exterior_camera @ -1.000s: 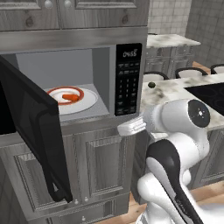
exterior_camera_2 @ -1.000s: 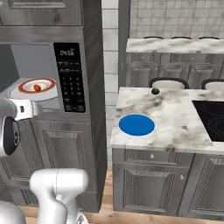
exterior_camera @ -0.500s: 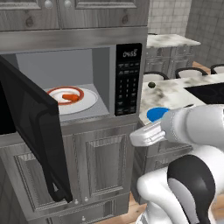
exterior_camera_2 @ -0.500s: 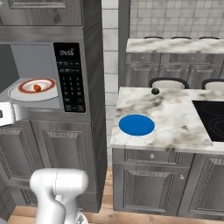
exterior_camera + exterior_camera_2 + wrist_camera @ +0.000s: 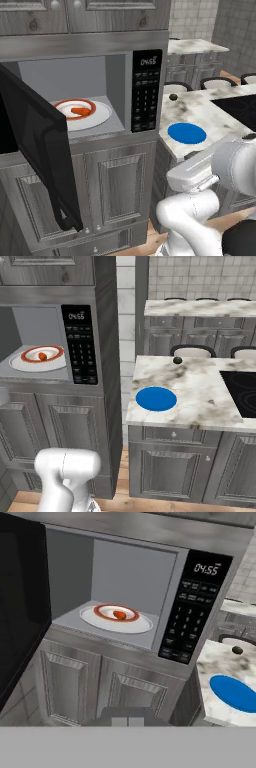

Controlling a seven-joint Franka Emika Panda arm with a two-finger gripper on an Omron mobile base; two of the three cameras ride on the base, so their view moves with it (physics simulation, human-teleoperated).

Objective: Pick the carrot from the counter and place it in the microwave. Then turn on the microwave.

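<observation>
Nearest to us hangs the microwave's black door with its dark glass [image 5: 42, 150], swung wide open toward the left, so the grey cavity is still exposed and the start step, in our judgement, must wait until that door is pushed shut. Our white Franka arm [image 5: 210, 172] is folded low at the right of the left base view, well back from the opening; the hand view looks at the appliance from outside and slightly above, which suggests the hand is clear of the cavity. The gripper's fingers look to be together, since the tips are visible close to each other at the bottom of the hand view. Just beyond the door sits the large built-in silver-grey microwave [image 5: 145, 90], and inside it the small orange stick-shaped carrot [image 5: 79, 111] lies on the white turntable plate with a red ring [image 5: 117, 618], near the middle of that ring, so we judge the placing half of the task done. The black keypad panel with its digital display [image 5: 80, 343] stands at the right of the cavity, reading 04:55, and will be what we press once the door is closed. To the right, the white-and-grey mottled marble counter [image 5: 200, 391] carries a round blue plate [image 5: 156, 398] near its front left corner, with a small dark round object [image 5: 177, 360] farther back.
</observation>
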